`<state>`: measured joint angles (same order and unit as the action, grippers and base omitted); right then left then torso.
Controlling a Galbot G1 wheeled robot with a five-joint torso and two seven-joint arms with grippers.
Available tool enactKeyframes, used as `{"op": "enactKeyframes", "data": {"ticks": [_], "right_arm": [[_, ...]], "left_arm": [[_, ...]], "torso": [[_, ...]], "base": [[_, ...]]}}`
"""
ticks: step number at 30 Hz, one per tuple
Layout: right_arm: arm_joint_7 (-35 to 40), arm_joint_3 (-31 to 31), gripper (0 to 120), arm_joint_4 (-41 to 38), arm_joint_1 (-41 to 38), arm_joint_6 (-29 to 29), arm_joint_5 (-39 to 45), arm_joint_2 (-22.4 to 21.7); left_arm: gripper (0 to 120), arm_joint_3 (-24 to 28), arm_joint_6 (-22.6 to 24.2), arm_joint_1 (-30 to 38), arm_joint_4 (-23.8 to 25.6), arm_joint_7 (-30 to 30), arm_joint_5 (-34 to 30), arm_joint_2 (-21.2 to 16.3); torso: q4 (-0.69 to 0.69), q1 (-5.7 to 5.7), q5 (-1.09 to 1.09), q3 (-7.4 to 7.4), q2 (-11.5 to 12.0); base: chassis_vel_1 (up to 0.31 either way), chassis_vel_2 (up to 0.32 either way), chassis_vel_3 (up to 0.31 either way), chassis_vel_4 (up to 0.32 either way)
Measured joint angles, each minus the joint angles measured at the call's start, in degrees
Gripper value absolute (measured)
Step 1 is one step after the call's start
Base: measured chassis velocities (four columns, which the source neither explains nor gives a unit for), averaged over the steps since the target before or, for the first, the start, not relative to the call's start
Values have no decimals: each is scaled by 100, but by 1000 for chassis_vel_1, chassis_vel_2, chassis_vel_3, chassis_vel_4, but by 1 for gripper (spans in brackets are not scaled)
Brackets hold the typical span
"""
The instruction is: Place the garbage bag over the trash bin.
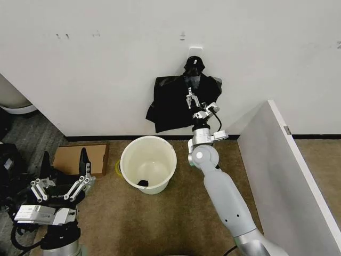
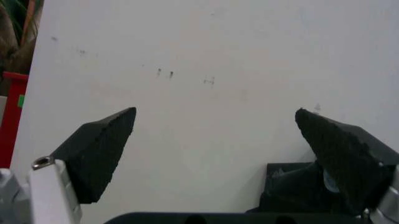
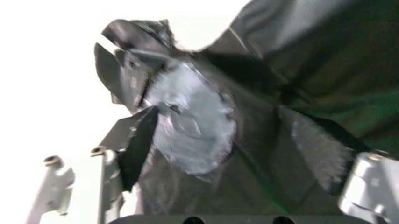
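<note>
Black plastic, the bag [image 1: 173, 104] hangs flat on the white wall [image 1: 106, 64] from a hook, its top gathered into a knot, above and behind the bin [image 1: 148, 164]. My right gripper [image 1: 192, 99] is raised against the bag just under that knot, fingers [image 3: 140, 140] spread with nothing pinched. The cream bin stands on the carpet [image 1: 176, 213] below, beside a cardboard box [image 1: 80, 159]. My left gripper [image 1: 59, 186] waits high, released.

Right arm stretched forward, right claw [image 1: 191, 100] raised, fingers apart. Left claw [image 1: 59, 188] held high, fingers spread.
</note>
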<state>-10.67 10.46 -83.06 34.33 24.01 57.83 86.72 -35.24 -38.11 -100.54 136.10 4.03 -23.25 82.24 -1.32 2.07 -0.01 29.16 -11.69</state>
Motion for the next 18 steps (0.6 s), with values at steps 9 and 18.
{"op": "enactKeyframes", "data": {"ticks": [9, 18], "right_arm": [[-80, 45, 39, -140, 142, -4, -128, -66], [-164, 68, 11, -181, 161, -5, -132, -68]], "left_arm": [[100, 38, 1, 42, -55, -3, -7, 6], [100, 20, -9, 31, -51, -3, -3, -5]], "torso": [[0, 0, 1, 0, 0], [1, 0, 1, 0, 0]], "base": [[0, 0, 0, 0], [0, 0, 0, 0]]}}
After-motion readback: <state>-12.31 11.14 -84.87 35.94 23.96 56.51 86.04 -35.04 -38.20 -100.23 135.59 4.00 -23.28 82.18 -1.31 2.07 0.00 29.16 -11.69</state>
